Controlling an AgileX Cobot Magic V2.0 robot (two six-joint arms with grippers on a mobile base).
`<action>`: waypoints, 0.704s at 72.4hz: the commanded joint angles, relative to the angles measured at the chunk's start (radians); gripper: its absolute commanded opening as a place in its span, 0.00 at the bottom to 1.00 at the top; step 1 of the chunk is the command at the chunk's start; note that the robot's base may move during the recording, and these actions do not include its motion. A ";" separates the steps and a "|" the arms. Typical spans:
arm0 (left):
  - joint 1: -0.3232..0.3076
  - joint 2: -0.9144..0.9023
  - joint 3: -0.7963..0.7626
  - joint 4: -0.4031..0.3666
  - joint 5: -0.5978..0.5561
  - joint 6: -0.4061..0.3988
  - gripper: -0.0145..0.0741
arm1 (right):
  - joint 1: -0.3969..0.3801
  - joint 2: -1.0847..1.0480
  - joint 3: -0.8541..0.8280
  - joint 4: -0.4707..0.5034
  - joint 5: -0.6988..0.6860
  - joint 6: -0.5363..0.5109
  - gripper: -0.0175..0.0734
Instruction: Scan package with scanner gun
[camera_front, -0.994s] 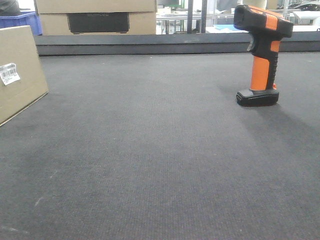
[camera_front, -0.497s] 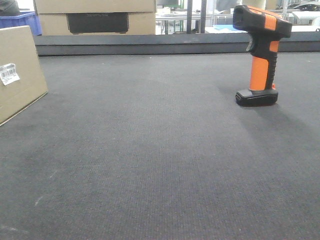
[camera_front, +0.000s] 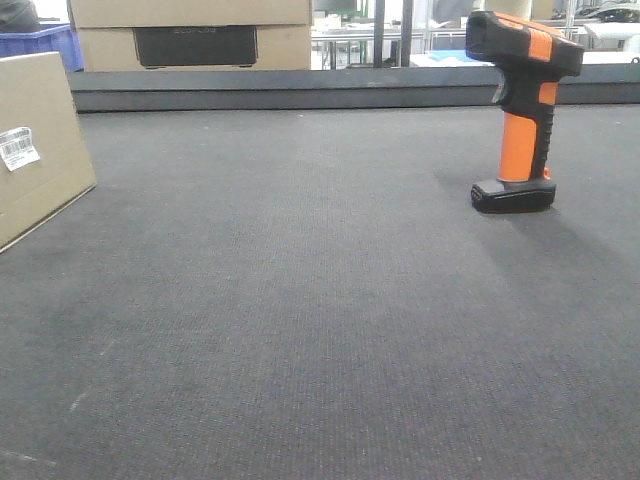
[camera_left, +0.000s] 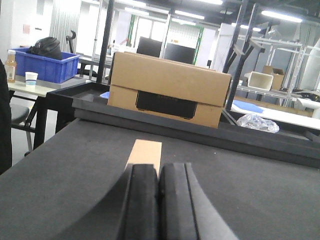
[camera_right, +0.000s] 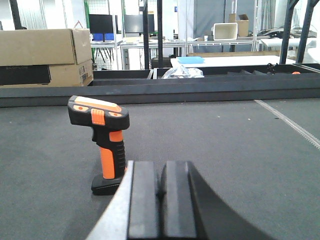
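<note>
A dark grey, carpet-like tabletop (camera_front: 300, 300) fills the front view. At its left edge stands the package (camera_front: 40, 140), a plain brown box cut off by the frame, with a small white barcode label (camera_front: 17, 147) on the face turned toward the camera. Well apart from it, on the far right, the scanner (camera_front: 520, 110) stands upright on its flat black base, orange handle below a black head with an orange stripe, the head pointing left. Neither is touched by anything. Beyond the tabletop's far edge sits a larger cardboard box (camera_front: 190, 35) with a dark rectangular panel, and a blue bin (camera_front: 45, 42) lies far left. In the left wrist view, the left hand (camera_left: 159, 210) has its black pads pressed together on nothing, with the package's narrow top showing just beyond them. In the right wrist view, the right hand (camera_right: 161, 210) is likewise closed and empty, with the scanner standing just to its left.
</note>
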 joint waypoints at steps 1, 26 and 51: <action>-0.003 -0.012 0.003 0.006 -0.023 -0.004 0.04 | -0.006 -0.006 0.003 -0.011 -0.005 -0.002 0.01; -0.003 -0.011 0.003 0.006 -0.026 -0.004 0.04 | -0.006 -0.006 0.003 -0.011 -0.007 -0.002 0.01; -0.003 -0.011 0.003 0.006 -0.026 -0.004 0.04 | -0.006 -0.006 0.003 -0.011 -0.007 -0.002 0.01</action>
